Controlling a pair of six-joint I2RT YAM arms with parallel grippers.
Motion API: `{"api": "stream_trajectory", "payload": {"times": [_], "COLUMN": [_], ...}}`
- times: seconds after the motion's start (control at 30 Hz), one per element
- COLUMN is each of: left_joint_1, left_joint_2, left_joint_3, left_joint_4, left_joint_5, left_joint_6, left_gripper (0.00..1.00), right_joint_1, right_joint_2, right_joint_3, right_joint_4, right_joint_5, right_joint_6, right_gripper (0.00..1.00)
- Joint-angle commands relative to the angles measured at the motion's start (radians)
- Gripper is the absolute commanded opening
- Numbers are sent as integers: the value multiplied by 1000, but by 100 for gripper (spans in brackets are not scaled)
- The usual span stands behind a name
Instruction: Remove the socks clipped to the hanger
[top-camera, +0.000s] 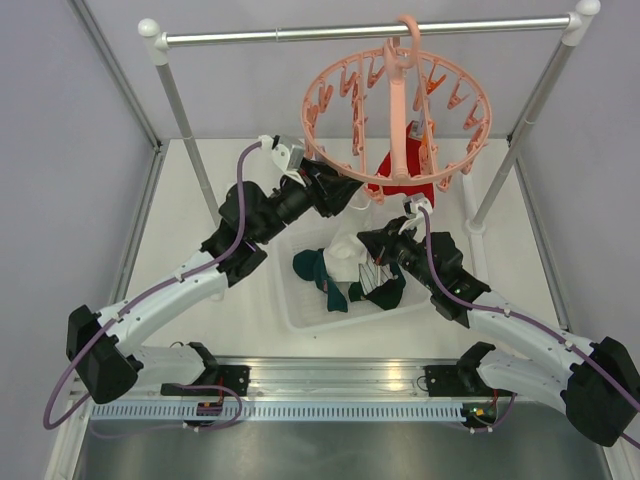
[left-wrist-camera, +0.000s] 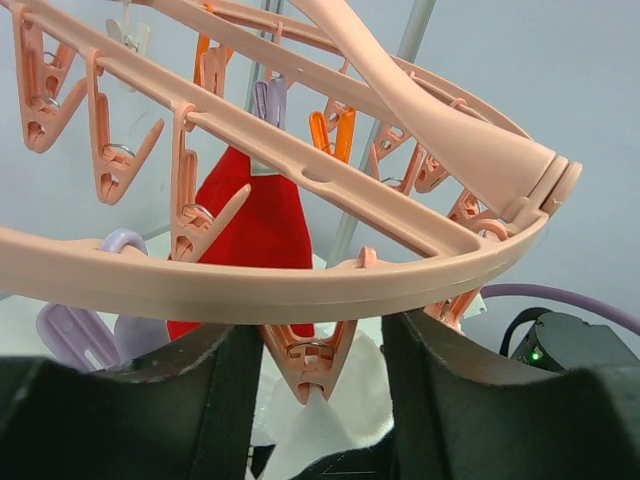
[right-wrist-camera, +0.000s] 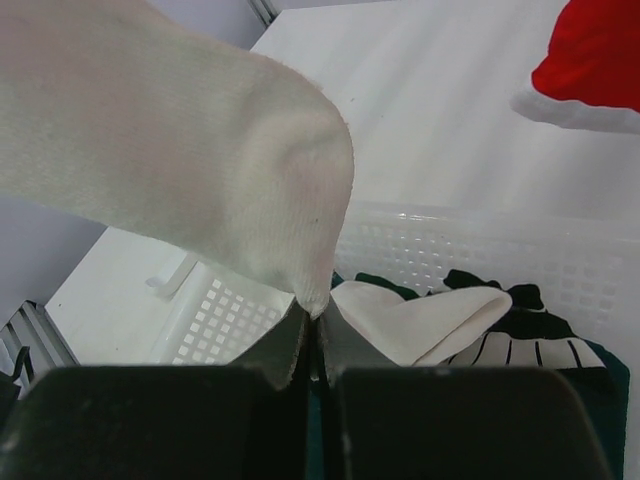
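The pink ring hanger (top-camera: 400, 110) hangs by its hook from the metal rail. A red sock (top-camera: 395, 186) hangs clipped under it. A white sock (left-wrist-camera: 325, 425) is held by a pink clip (left-wrist-camera: 308, 362) on the ring's near edge (left-wrist-camera: 250, 290). My left gripper (left-wrist-camera: 315, 390) is open, with one finger on each side of that clip; in the top view it (top-camera: 352, 192) is at the ring's lower left. My right gripper (right-wrist-camera: 318, 335) is shut on the lower tip of the white sock (right-wrist-camera: 200, 150); the top view shows it (top-camera: 372, 243) above the tray.
A white perforated tray (top-camera: 300, 305) below the hanger holds dark teal socks (top-camera: 315, 268), a white sock (right-wrist-camera: 420, 320) and a striped one (right-wrist-camera: 540, 350). The rail's two posts (top-camera: 190, 150) stand left and right. Several empty clips (left-wrist-camera: 120, 170) dangle from the ring.
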Motion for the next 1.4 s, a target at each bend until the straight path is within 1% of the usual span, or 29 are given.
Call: {"api": "stream_trajectory", "payload": {"times": [0.0,0.03,0.07,0.1,0.17,0.2,0.3,0.4,0.57,0.63,0.73,0.8,0.83,0.87,0.93,0.97,1.03,1.07,1.17,1.27,1.37], "left_joint_1": [-5,-4,-4,-5,-4,-4,-4,-4,-5,-4,-4,-5,-5,-5,-4,-5,-4,-5,-5,-4,-4], "left_joint_2": [17,19,20,22,23,22,22,22,20,20,22,25,28,25,23,25,17,16,6,-9,-32], "left_joint_3": [43,43,43,43,43,46,49,55,52,49,46,48,48,49,49,46,43,37,28,10,-30], "left_joint_4": [61,61,61,61,61,61,58,49,41,38,35,30,26,24,17,14,11,9,-3,-20,-20], "left_joint_5": [-16,-14,-14,-13,-13,-13,-16,-17,-22,-22,-17,-13,-10,-8,-3,-3,-5,-5,0,-5,-9], "left_joint_6": [8,7,5,5,4,4,4,4,4,2,-1,-1,-3,-1,-3,-1,-1,-1,-3,-1,-12], "left_gripper": [49,46,41,33,26,21,11,6,6,6,8,11,15,21,26,32,37,42,51,55,58], "right_joint_1": [1,1,1,1,1,1,3,1,1,1,8,15,21,23,28,29,31,32,34,34,35], "right_joint_2": [1,1,1,-2,-3,-3,-8,-8,9,27,64,95,101,107,104,101,93,90,72,46,26], "right_joint_3": [42,42,43,43,43,43,40,34,33,19,-13,-30,-33,-41,-49,-52,-52,-52,-59,-75,-92], "right_joint_4": [5,4,2,2,-2,-2,-7,-10,-7,20,67,83,85,84,80,79,64,59,34,15,7], "right_joint_5": [11,11,11,13,11,11,11,13,-24,-45,-67,-70,-70,-65,-62,-62,-61,-62,-52,-44,-49], "right_joint_6": [-10,-12,-12,-13,-15,-15,-17,-15,-10,0,23,28,28,25,19,17,10,8,-3,-13,-15], "right_gripper": [1,1,1,1,1,1,1,1,1,1,1,2,5,11,17,25,33,41,51,58,61]}}
